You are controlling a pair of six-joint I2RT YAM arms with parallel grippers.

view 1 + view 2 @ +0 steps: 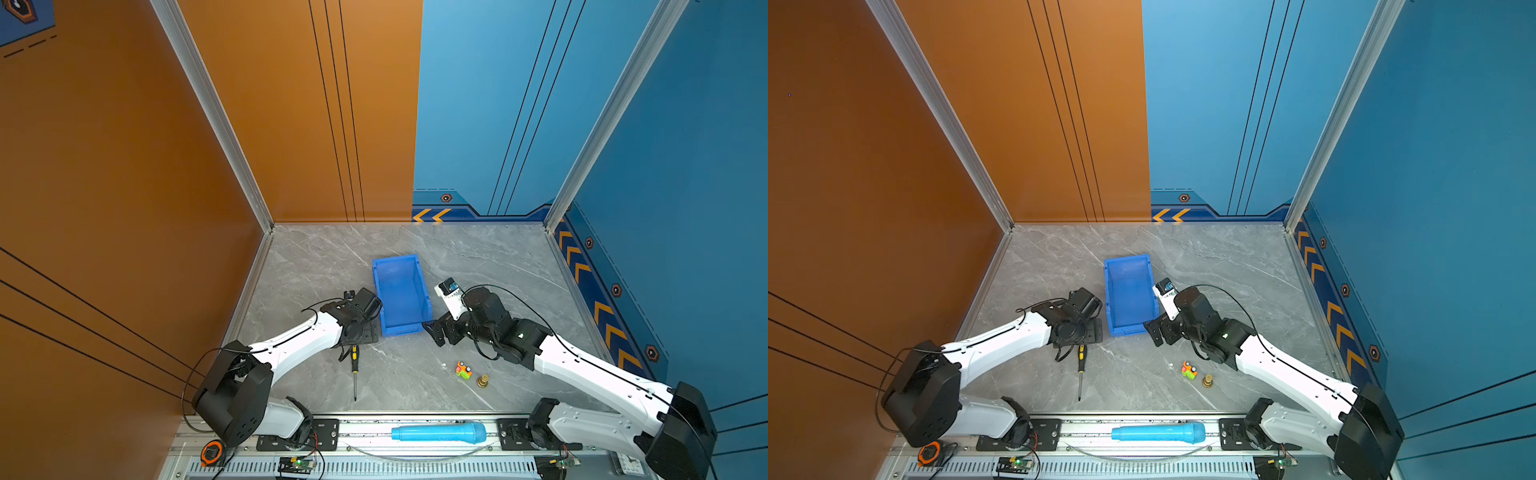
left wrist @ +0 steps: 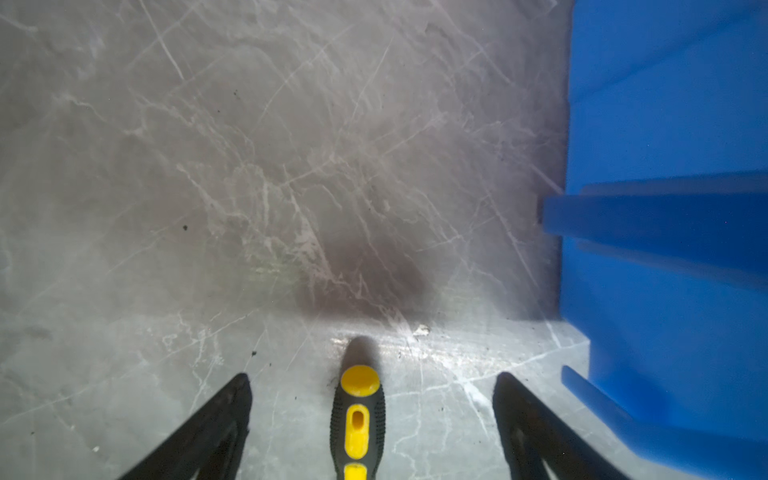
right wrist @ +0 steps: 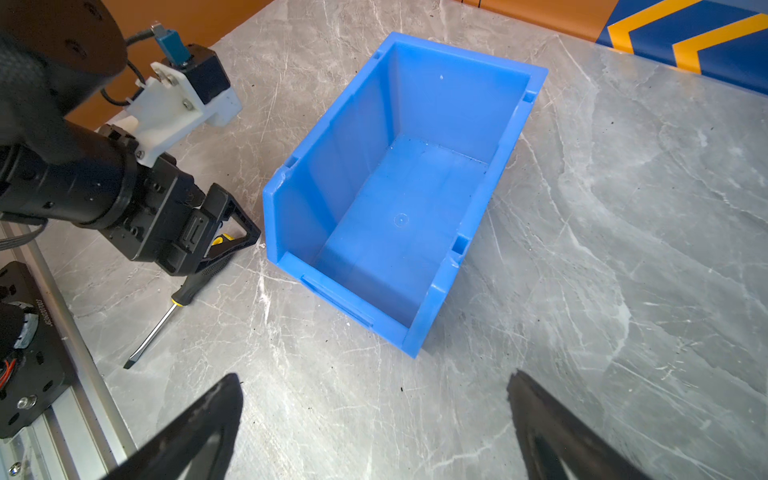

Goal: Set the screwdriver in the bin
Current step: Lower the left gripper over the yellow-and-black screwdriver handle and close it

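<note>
Slim screwdriver with black-and-yellow handle and thin dark shaft (image 1: 354, 370) lay flat on the grey marble-look table (image 1: 316, 266), just off the front left corner of the bright blue rectangular plastic bin (image 1: 399, 291). It was not in the bin, and the bin was empty.

Left pincer (image 2: 374, 376) was down low and released, its fingers spread either side of the handle (image 2: 357, 419) and touching neither side. The straddle sat near the butt end, with the shaft trailing back toward the robot. Nothing was grasped yet.

Right pincer (image 3: 374, 376) was released too and empty, hovering near the bin's front right corner, well clear of the tool (image 3: 166, 316).

Likely risks:
- The handle is rounded, so an off-centre clench could roll or squirt it out sideways.
- The grasp point was close to the end of the handle, so the long shaft might droop or swing on the lift.
- In the right wrist view the left pincer (image 3: 232, 237) sat just beside the bin wall (image 3: 291, 208). A sideways drift could knock and shove the bin.
- The tool looks only a bit shorter than the bin. Carried across rather than lengthwise, the tip may catch the rim and leave the tool propped on the edge or tipped out.
- Both arms were close at the bin front, so they could bump there.
</note>
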